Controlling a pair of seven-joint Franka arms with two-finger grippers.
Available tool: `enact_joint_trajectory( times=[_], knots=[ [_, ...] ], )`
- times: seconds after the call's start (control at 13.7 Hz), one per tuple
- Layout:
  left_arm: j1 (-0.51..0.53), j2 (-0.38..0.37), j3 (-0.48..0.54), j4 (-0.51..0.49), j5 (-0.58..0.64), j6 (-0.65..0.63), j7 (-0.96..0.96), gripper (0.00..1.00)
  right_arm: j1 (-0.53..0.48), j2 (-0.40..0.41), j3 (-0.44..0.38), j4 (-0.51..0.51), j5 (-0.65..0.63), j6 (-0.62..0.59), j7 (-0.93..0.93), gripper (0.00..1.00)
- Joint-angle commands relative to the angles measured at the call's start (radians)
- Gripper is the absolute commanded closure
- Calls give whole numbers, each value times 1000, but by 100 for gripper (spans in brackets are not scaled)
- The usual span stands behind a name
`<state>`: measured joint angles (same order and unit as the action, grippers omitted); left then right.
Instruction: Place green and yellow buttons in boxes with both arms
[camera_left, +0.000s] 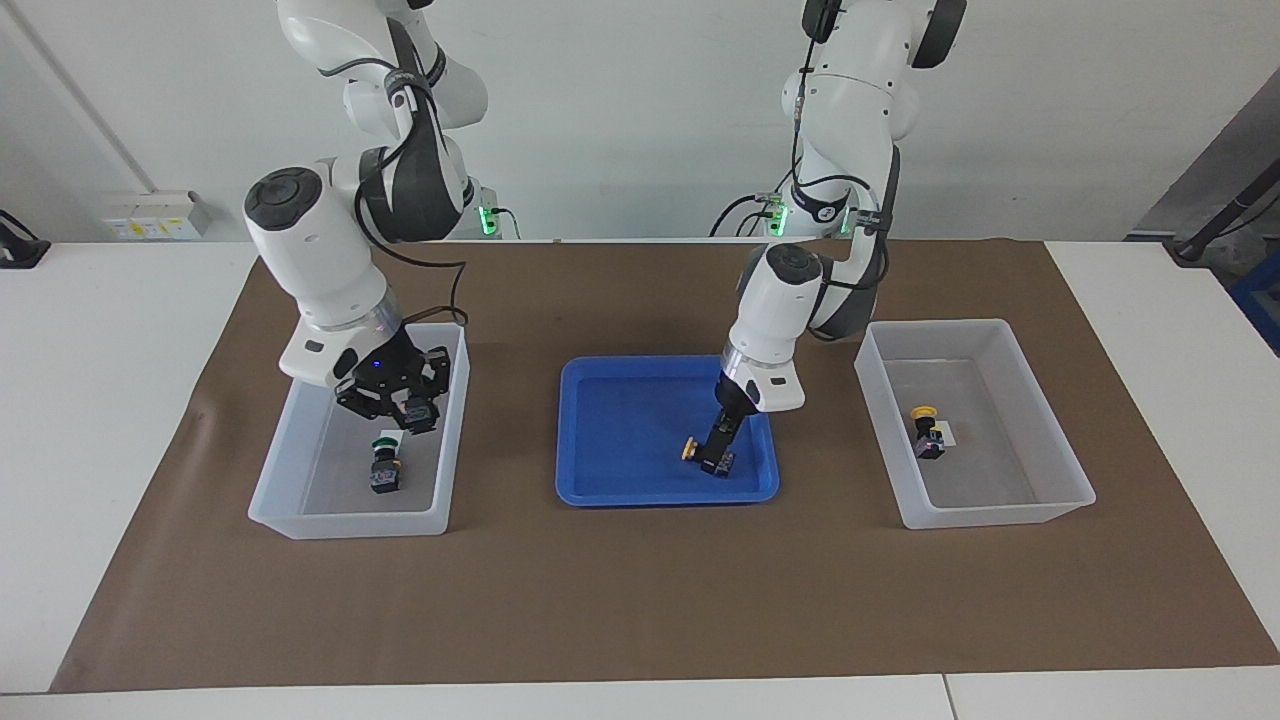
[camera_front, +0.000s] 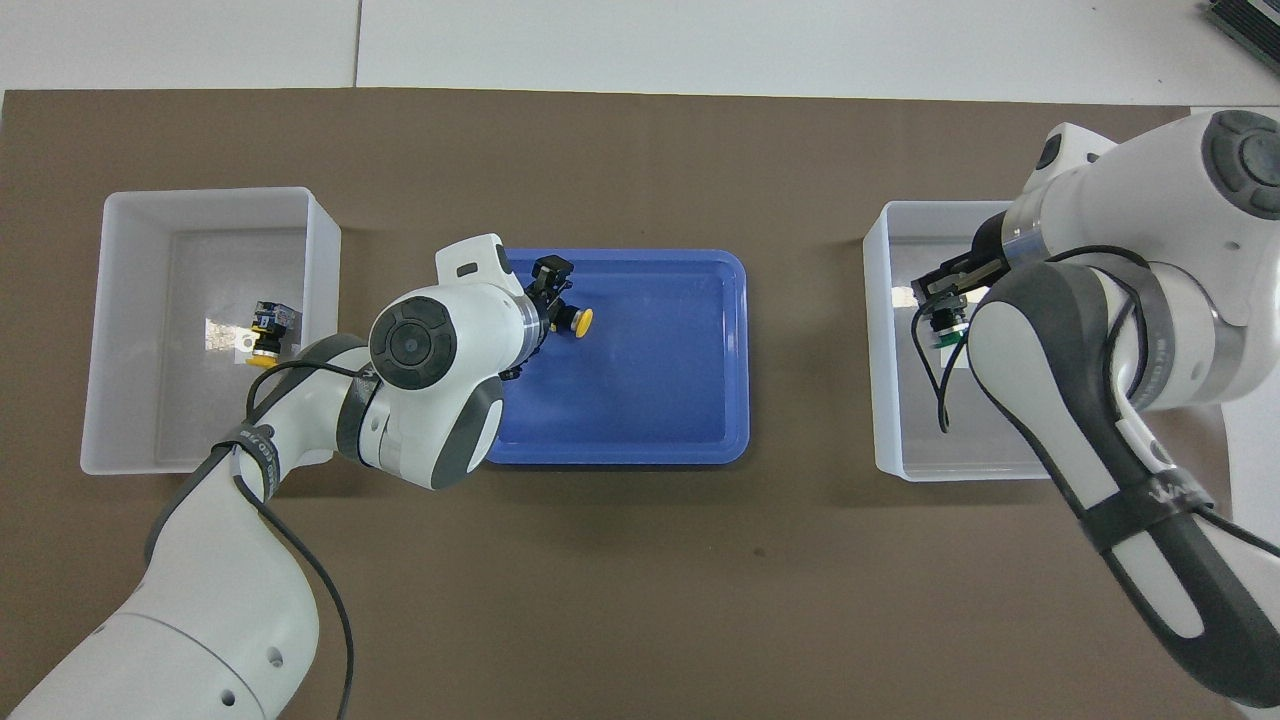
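Note:
A yellow button (camera_left: 689, 449) lies in the blue tray (camera_left: 600, 495) at the table's middle. My left gripper (camera_left: 718, 455) reaches down into the tray and is open at its black body; it also shows in the overhead view (camera_front: 552, 300) beside the yellow cap (camera_front: 580, 321). A second yellow button (camera_left: 928, 435) lies in the clear box (camera_left: 1000, 515) toward the left arm's end. One green button (camera_left: 384, 468) lies in the clear box (camera_left: 300, 520) toward the right arm's end. My right gripper (camera_left: 402, 415) hangs open just above it. No other green button shows.
A brown mat (camera_left: 640, 600) covers the table under the tray and both boxes. A small white label lies on each box floor beside its button. The right arm's forearm hides part of its box (camera_front: 880, 400) in the overhead view.

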<state>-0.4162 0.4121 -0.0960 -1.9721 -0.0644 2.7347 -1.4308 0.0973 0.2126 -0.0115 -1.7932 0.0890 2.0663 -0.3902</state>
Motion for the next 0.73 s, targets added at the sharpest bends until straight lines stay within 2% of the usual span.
enact_joint_trajectory(
  times=[0.0,0.15,0.22,0.36,0.51,0.58,0.66],
  knots=[
    [-35,16,18,-24,-20,59,-10,2,-14,-56,13,-144,-3,87,-107,100],
    [-36,16,18,-27,-20,59,-10,10,-33,-70,13,-246,-3,182,-140,100],
    [-36,16,18,-28,-21,59,-10,21,-48,-70,13,-282,-3,231,-198,100],
    [-36,16,18,-27,-20,59,-14,52,-59,-68,13,-322,-3,285,-243,100],
    [-36,16,18,-27,-20,57,-13,74,-59,-58,13,-333,-3,298,-240,98],
    [-36,16,18,-25,-20,57,-11,83,-59,-55,13,-334,-3,310,-242,86],
    [-36,16,18,-19,-20,53,-10,89,-59,-52,13,-331,-3,311,-242,51]
  ],
)
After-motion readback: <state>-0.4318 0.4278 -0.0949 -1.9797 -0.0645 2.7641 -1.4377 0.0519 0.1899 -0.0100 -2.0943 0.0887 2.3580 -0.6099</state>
